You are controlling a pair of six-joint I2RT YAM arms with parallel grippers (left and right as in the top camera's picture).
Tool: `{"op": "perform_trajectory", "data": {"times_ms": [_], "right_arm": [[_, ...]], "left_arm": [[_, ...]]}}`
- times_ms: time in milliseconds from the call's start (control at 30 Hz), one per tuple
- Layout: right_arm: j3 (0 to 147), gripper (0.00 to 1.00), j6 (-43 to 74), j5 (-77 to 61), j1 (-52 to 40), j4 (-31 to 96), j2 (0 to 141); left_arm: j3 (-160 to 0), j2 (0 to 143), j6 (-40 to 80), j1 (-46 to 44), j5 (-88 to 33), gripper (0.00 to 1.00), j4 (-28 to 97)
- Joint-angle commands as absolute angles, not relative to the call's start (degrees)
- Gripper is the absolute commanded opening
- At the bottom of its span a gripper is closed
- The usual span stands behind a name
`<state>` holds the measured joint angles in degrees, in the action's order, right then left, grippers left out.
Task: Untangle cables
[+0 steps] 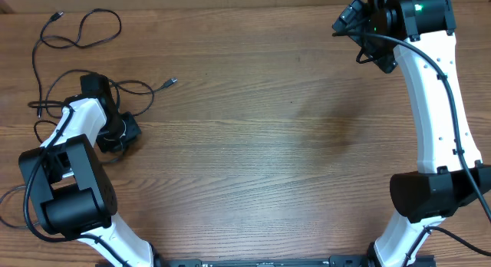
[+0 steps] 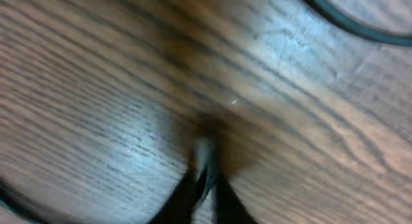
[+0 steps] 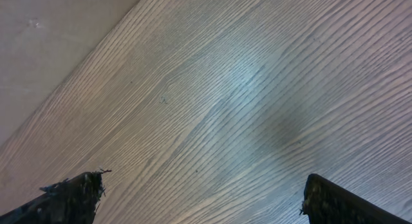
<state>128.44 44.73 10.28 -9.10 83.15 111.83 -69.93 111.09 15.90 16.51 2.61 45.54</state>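
Observation:
The cables (image 1: 80,33) lie as thin black loops at the far left of the wooden table, one plug end (image 1: 55,16) at the back and another (image 1: 170,83) pointing right. My left gripper (image 1: 125,133) sits low at the loops' near edge. In the blurred left wrist view its fingers (image 2: 206,169) are pressed together on a thin silvery cable end, and a black cord (image 2: 360,29) arcs across the top right. My right gripper (image 1: 349,18) is at the far right back; its fingers (image 3: 203,185) are wide open over bare wood.
The table's far edge and a pale wall strip (image 3: 51,37) lie just beyond my right gripper. The left arm's own thicker black cables (image 1: 15,206) hang by the table's left edge.

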Motion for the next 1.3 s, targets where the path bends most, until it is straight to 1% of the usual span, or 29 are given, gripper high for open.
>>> {"op": "perform_trajectory", "data": {"times_ms": [0, 67, 200, 333, 467, 667, 833, 933, 1033, 1100, 1133, 1200, 1233, 1267], "right_arm": [[128.51, 1.00, 44.45, 10.22, -8.97, 83.09, 111.37], [128.51, 1.00, 44.45, 10.22, -8.97, 83.02, 111.37], [128.51, 1.00, 44.47, 10.22, -8.97, 82.85, 111.37], [128.51, 1.00, 44.45, 10.22, -8.97, 82.81, 111.37], [128.51, 1.00, 44.47, 10.24, -8.97, 82.78, 111.37], [128.53, 1.00, 44.47, 10.22, -8.97, 82.50, 111.37], [128.51, 1.00, 44.45, 10.22, -8.97, 82.65, 111.37], [128.51, 1.00, 44.45, 10.22, -8.97, 82.63, 111.37], [128.51, 1.00, 44.45, 10.22, -8.97, 82.65, 111.37], [128.51, 1.00, 44.45, 10.22, -8.97, 82.76, 111.37], [128.51, 1.00, 44.45, 10.22, -8.97, 82.85, 111.37], [128.51, 1.00, 44.45, 10.22, -8.97, 82.91, 111.37], [128.51, 1.00, 44.45, 10.22, -8.97, 82.94, 111.37], [128.51, 1.00, 44.45, 10.22, -8.97, 82.98, 111.37]], "left_arm": [[-69.49, 114.08, 15.51, 16.49, 6.63, 0.04, 46.57], [-69.49, 114.02, 16.14, 16.49, 7.92, 0.04, 47.22], [-69.54, 113.86, 21.43, 16.62, 11.35, 0.04, 49.54], [-69.60, 113.86, 24.73, 17.10, 12.21, 0.04, 50.59], [-70.46, 113.84, 24.88, 17.37, 12.01, 0.04, 51.48], [-74.78, 113.82, 24.97, 17.39, 12.01, 0.04, 56.93], [-79.57, 113.82, 27.27, 17.37, 11.90, 0.04, 61.95], [-82.65, 113.80, 26.81, 17.39, 11.14, 0.15, 65.17], [-85.73, 113.80, 25.74, 17.37, 10.44, 0.19, 67.66], [-87.70, 113.80, 25.74, 17.37, 10.44, 0.24, 69.23], [-88.86, 113.80, 25.74, 17.37, 10.41, 0.34, 70.11], [-91.09, 113.78, 25.71, 17.37, 9.96, 0.63, 71.70], [-92.36, 113.75, 25.71, 17.39, 9.02, 0.71, 72.47], [-93.34, 113.73, 25.69, 17.39, 8.10, 0.76, 73.10]]}}
